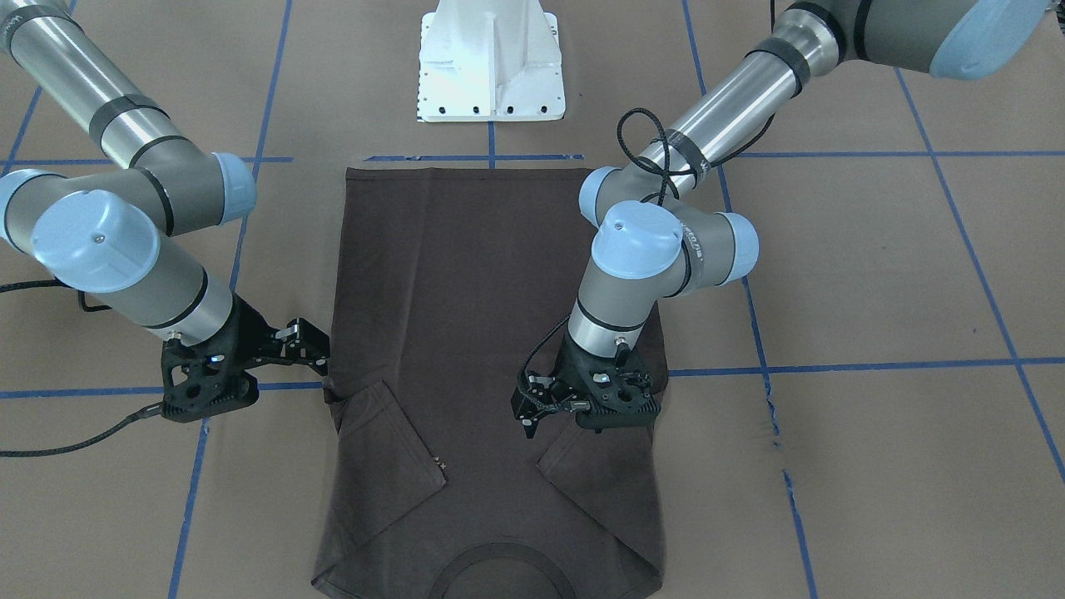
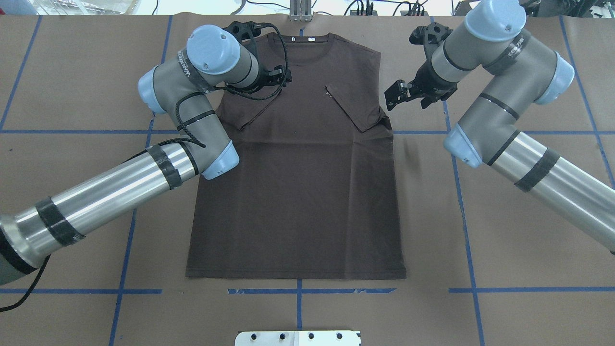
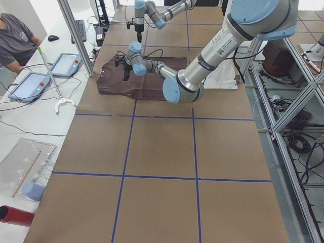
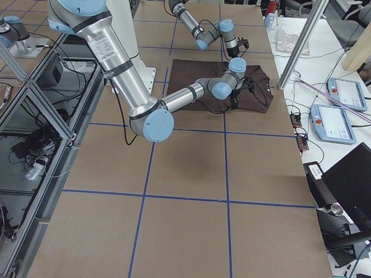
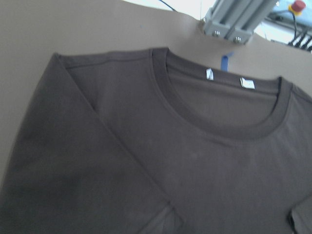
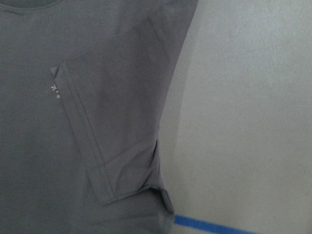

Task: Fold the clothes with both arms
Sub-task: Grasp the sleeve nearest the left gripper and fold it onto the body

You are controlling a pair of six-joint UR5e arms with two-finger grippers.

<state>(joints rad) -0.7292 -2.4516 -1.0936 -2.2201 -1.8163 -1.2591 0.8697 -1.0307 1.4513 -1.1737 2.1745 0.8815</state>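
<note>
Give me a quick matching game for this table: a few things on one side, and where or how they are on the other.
1 T-shirt
2 left arm's fingers
3 right arm's fingers
4 pedestal base

A over the shirt, towards its collar end
B white, past the shirt's hem
C dark brown, lying flat, both sleeves folded in
D just off the shirt's side edge, over brown paper

Pairs: 1-C, 2-A, 3-D, 4-B

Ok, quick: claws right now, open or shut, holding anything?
Left claw: looks open, empty, over the shirt.
Right claw: open, empty, beside the shirt's edge.
</note>
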